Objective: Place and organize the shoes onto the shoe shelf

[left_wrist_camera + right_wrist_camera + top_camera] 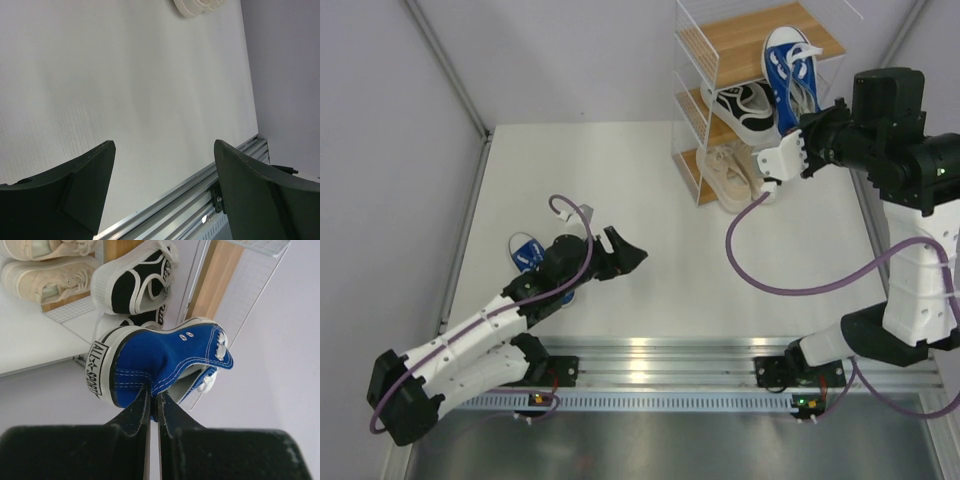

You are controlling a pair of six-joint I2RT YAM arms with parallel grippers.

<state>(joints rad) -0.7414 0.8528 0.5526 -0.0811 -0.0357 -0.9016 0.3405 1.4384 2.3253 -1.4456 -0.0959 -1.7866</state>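
The shoe shelf (740,35) stands at the back right. My right gripper (792,128) is shut on the heel of a blue sneaker (787,62) and holds it at the shelf's front, toe toward the top tier. The right wrist view shows the jaws (154,400) pinching the blue heel collar (160,357). Black sneakers (745,108) sit on the middle tier and beige sneakers (728,172) on the bottom tier. The second blue sneaker (525,250) lies on the table, partly under my left arm. My left gripper (620,252) is open and empty beside it.
The left wrist view shows bare white table between the open fingers (90,170), a beige sole (200,6) at the top edge and the metal rail (200,200) at the near table edge. Purple cables loop over the table (750,270).
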